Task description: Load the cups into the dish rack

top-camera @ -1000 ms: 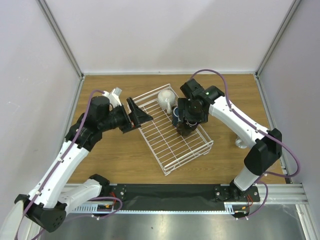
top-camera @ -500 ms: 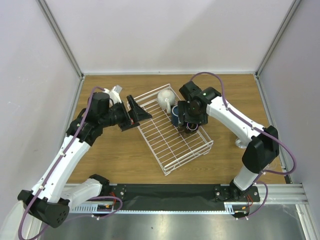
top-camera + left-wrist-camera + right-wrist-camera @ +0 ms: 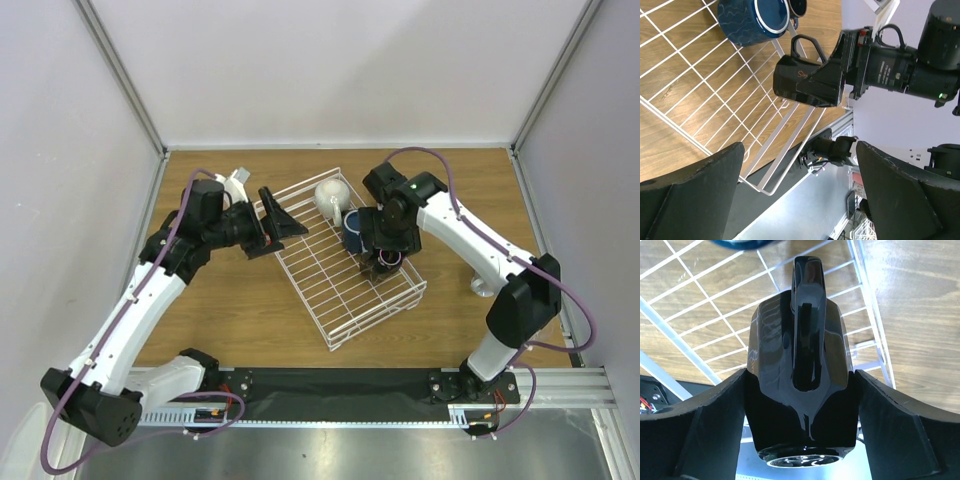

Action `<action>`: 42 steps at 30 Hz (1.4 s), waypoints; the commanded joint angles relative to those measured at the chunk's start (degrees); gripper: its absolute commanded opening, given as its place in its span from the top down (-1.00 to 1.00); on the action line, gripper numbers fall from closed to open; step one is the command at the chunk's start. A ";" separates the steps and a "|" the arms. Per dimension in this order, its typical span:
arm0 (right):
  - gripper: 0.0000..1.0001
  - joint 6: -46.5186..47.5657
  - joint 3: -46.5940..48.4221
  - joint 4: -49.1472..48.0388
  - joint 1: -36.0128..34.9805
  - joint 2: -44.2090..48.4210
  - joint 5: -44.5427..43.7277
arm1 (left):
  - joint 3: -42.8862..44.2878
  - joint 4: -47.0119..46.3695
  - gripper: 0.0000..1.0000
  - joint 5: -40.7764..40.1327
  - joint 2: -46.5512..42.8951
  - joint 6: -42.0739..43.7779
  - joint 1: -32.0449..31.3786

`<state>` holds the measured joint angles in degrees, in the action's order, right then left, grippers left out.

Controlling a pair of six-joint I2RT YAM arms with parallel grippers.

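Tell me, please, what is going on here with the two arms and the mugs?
The right arm has a black mug clamped between its jaws and holds it over the right side of the white wire dish rack, not yet released. A cream-white mug and a navy blue mug already sit at the rack's far end. The left arm waits by the rack's far left corner with its jaws wide open and empty.

The dish rack (image 3: 325, 285) is sitting slantwise on the table (image 3: 230, 300). One mug (image 3: 330, 197) is resting in its far corner, with a second mug (image 3: 352, 232) just beside it. The right gripper (image 3: 383, 262) is holding a third mug (image 3: 800, 82) over the rack's right side. The left gripper (image 3: 283, 225) is hovering at the rack's left edge.
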<state>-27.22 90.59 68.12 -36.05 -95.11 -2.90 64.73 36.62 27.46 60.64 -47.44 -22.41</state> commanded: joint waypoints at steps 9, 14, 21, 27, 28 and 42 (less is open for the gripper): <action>1.00 2.96 9.68 2.01 2.04 -9.12 0.26 | 3.21 0.03 -0.99 3.82 2.37 3.67 1.14; 1.00 4.11 10.92 1.84 2.57 -10.97 1.40 | 2.60 -0.32 -0.99 5.40 2.55 4.11 2.37; 0.97 5.25 13.48 3.69 2.65 -14.40 1.93 | 2.51 -1.29 -0.99 7.25 3.69 4.37 3.52; 0.84 6.48 13.30 4.31 2.65 -15.72 0.18 | 1.46 -2.52 -0.99 8.31 3.69 3.85 4.04; 0.83 6.48 13.39 4.30 2.65 -15.89 -0.09 | 1.19 -2.78 -0.99 8.48 3.78 3.67 4.13; -0.15 8.76 16.46 3.78 2.83 -19.06 -1.94 | -0.04 -3.13 -0.99 8.84 3.08 3.32 4.75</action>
<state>-19.84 103.98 72.75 -33.36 -113.93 -3.64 64.77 34.87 34.85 64.75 -44.51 -18.33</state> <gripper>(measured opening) 0.818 0.996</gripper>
